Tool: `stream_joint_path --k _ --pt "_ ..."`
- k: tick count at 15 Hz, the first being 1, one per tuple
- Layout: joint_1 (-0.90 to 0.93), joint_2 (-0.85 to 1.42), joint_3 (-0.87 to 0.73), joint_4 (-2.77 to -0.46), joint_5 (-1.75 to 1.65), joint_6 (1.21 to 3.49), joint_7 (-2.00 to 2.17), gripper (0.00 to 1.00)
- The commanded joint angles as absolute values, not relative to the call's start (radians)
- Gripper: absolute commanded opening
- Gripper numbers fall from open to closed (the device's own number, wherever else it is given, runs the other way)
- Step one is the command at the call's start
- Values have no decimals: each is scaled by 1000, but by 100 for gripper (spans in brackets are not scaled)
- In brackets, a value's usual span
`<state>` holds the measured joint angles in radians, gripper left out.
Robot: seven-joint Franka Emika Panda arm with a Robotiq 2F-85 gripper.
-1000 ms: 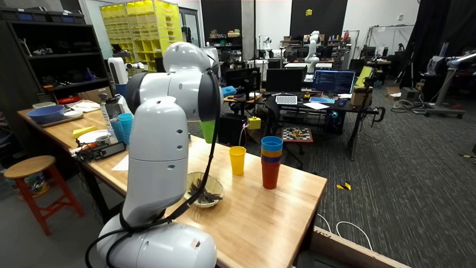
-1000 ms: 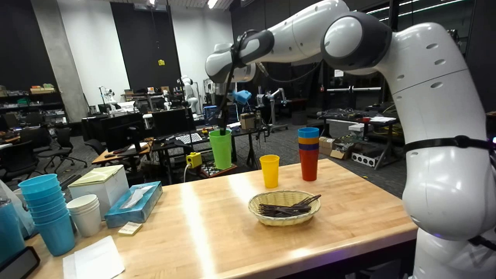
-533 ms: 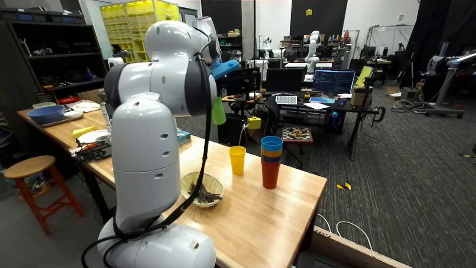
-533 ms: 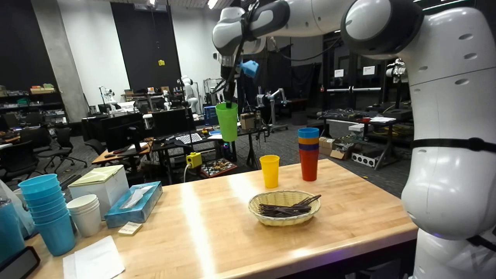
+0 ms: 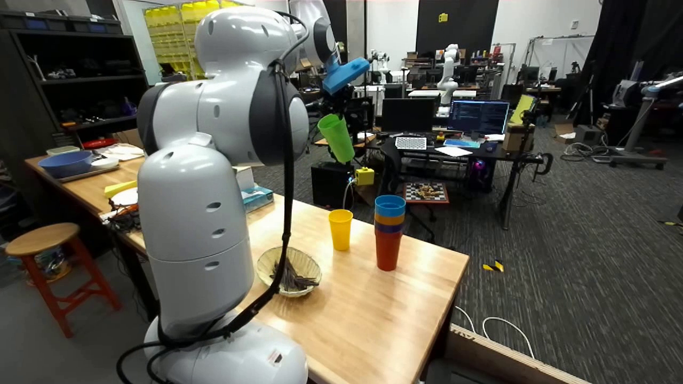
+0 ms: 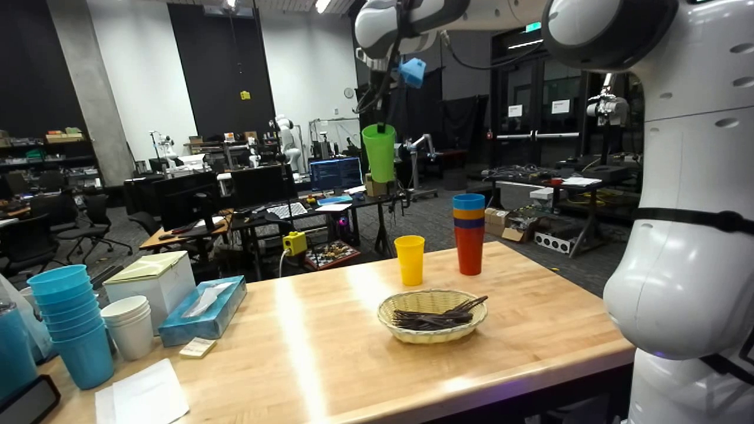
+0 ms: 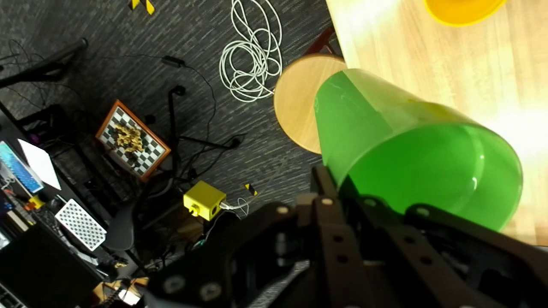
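Note:
My gripper is shut on the rim of a green cup, one finger inside the cup and one outside. In both exterior views the green cup hangs in the air, well above the table's far edge. It leans clearly in an exterior view, where the same green cup shows below the blue part on the wrist. Beneath it on the table a yellow cup stands upright. Beside that rises a stack of cups, red at the bottom and blue on top. The cup's inside looks bare.
A wicker basket with dark forks sits nearer on the table. Blue cups, white cups and a tissue box are toward one end. Past the edge, a stool and chessboard appear in the wrist view.
The arm has lifted the green cup higher and carried it rightward in both exterior views. The grip on its rim has stayed shut. The objects on the table have not moved.

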<state>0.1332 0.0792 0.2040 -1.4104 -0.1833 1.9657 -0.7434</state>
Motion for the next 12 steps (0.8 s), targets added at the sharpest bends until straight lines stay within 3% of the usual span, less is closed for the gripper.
stream_joint_path --k 1,12 --pt "85 18 168 -1458 -137 1998 -784 1" --pt "-17 -50 71 -1575 -18 2017 -823 1"
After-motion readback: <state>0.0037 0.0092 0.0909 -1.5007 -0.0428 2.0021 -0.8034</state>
